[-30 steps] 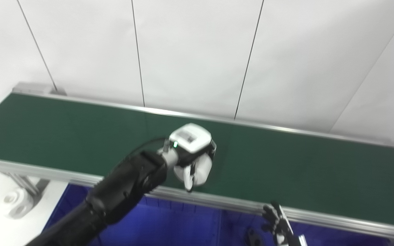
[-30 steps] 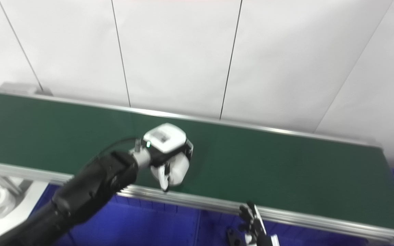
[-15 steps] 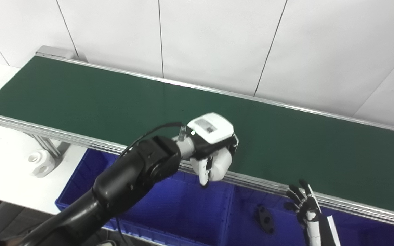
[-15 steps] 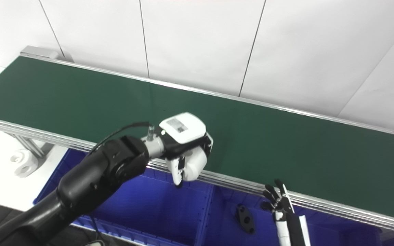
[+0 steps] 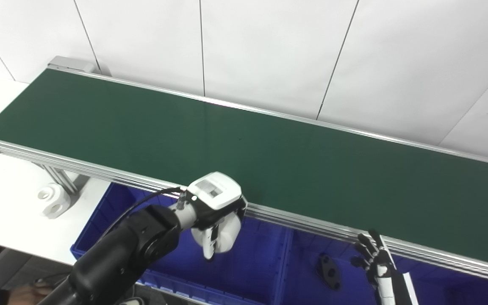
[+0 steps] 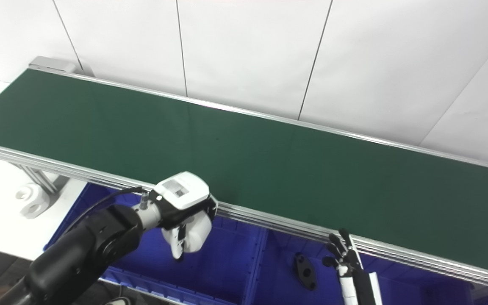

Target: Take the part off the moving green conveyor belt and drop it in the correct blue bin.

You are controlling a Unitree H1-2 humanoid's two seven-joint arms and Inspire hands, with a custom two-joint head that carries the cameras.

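The green conveyor belt runs from upper left to lower right, and no part shows on it. My left hand hangs past the belt's near rail, above the left blue bin. Its fingers curl down and under, and whatever is inside them is hidden. My right hand is open with fingers spread, low at the bottom right over the blue bins. A black flat part lies in the bin section right of the divider; it also shows in the right eye view.
The belt's aluminium near rail separates belt and bins. A white table with a white bracket lies at the left. A white panelled wall stands behind the belt.
My left hand has drawn back from over the belt, across the near rail, and lowered over the left blue bin. The right hand has hardly moved. The camera shifted earlier.
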